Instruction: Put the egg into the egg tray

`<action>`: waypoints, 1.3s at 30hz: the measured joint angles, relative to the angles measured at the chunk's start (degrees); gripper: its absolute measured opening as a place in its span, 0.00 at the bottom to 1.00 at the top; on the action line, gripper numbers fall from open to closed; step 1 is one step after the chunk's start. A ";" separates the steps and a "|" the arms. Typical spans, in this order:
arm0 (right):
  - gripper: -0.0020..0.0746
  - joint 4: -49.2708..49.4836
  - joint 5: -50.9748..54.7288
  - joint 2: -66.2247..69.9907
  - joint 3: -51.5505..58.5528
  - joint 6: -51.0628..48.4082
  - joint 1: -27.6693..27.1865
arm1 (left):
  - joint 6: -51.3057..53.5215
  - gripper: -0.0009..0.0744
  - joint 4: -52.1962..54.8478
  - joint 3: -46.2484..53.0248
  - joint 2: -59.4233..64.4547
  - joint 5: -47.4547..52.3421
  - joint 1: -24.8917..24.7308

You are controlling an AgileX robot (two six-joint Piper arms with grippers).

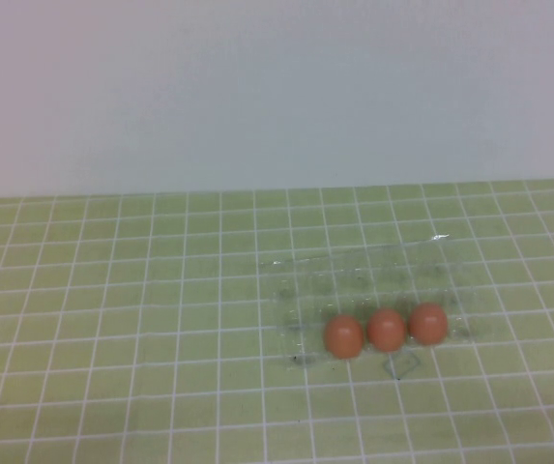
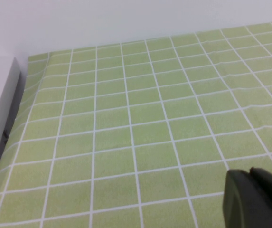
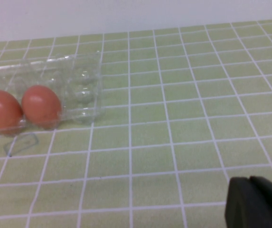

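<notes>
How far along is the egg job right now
It looks finished or nearly so. Three eggs, at and, sit in a row along the near side of the egg tray; no egg lies loose on the green grid cloth. Nothing is in hand: the left gripper and right gripper show only in their own wrist views, away from the tray. The far cups are empty.

Three orange-brown eggs (image 1: 386,330) in clear egg tray's (image 1: 354,266) near row.
</notes>
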 joint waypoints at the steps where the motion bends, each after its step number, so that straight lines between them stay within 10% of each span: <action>1: 0.02 0.00 0.00 0.00 0.00 0.00 0.00 | 0.00 0.01 0.00 0.00 0.00 0.00 0.00; 39: 0.02 -14.09 -0.60 0.00 0.00 0.00 0.00 | 0.00 0.01 0.00 0.00 0.00 0.00 -0.05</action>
